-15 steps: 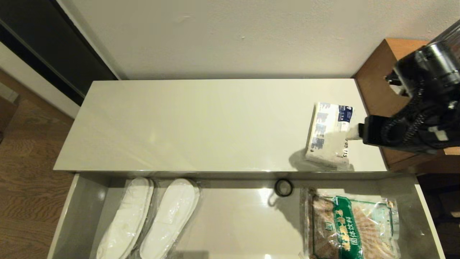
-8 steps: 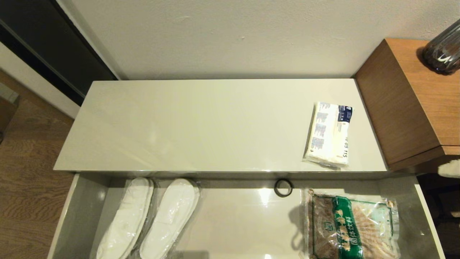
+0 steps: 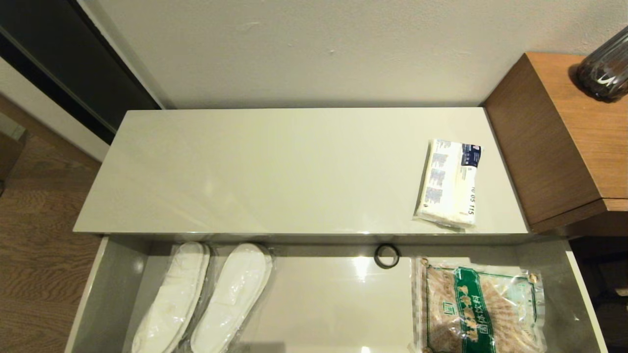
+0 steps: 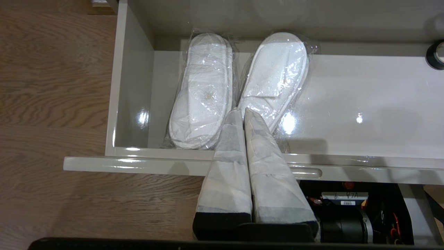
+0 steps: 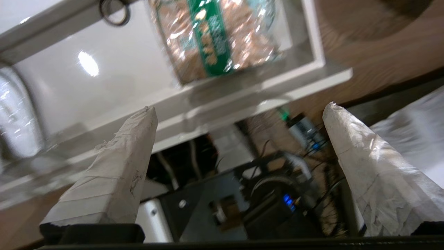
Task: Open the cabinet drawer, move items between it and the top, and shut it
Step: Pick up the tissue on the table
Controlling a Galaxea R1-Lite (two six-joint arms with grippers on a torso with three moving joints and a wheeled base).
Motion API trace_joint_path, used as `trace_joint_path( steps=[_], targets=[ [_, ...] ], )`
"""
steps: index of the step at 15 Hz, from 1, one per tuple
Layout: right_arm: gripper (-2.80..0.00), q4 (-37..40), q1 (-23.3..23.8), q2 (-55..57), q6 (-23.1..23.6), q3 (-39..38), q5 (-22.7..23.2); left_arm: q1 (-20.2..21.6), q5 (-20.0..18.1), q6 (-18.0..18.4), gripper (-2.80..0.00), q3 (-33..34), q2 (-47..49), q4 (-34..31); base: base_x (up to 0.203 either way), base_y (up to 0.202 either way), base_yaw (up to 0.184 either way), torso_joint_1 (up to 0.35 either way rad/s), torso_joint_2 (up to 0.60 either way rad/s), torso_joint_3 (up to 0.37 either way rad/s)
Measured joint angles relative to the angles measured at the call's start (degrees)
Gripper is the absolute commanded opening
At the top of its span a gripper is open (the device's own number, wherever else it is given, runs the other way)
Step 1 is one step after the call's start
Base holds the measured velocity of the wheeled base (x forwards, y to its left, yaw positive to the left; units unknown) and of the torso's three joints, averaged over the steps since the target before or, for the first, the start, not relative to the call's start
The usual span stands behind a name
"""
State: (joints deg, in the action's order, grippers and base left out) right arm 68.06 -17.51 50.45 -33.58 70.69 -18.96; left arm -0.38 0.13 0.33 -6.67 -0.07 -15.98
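The white packet with grey-blue print (image 3: 449, 184) lies flat at the right end of the cream-white top (image 3: 274, 171), with nothing touching it. The drawer (image 3: 105, 289) stands pulled out below. The clear packet with the green label (image 3: 483, 309) lies in its right end, seen also in the right wrist view (image 5: 215, 34). Neither gripper shows in the head view. My right gripper (image 5: 239, 107) is open and empty, out in front of the drawer's front edge (image 5: 242, 97) near its right end. My left gripper (image 4: 241, 109) is shut and empty above the front edge (image 4: 138, 163).
White slippers in clear plastic (image 3: 201, 299) fill the drawer's left part, under my left gripper. A small black ring (image 3: 387, 255) lies at the drawer's back. A taller brown wood surface (image 3: 564, 132) with a dark bottle (image 3: 603, 68) borders the top on the right.
My right arm has drawn back from the white packet and left the head view at the lower right. The packet stays on the top.
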Motion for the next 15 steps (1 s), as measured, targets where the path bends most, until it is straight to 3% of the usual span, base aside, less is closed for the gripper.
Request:
trace_joint_path(
  steps=[2,3,8,15],
  targets=[
    [0.0,0.14,0.78,-1.39,-2.48,-1.7,2.89,-0.02,0.0,0.0,-2.8,0.0,0.0,-0.02,0.0,0.0,0.0,0.0,0.0,0.0],
    [-2.8,0.16,1.35,-1.97,-3.57,-2.44,4.83,-0.02,0.0,0.0,-2.8,0.0,0.0,-0.02,0.0,0.0,0.0,0.0,0.0,0.0],
    [-2.8,2.82,5.45,-5.79,-7.36,-3.91,14.75,-0.02,-0.02,0.0,-2.8,0.0,0.0,0.0,0.0,0.0,0.0,0.0,0.0,0.0],
    [-2.8,13.92,11.63,-12.99,-5.54,1.48,18.63,0.0,-0.03,0.02,-2.8,0.0,0.0,-0.05,0.0,0.0,0.0,0.0,0.0,0.0]
  ],
)
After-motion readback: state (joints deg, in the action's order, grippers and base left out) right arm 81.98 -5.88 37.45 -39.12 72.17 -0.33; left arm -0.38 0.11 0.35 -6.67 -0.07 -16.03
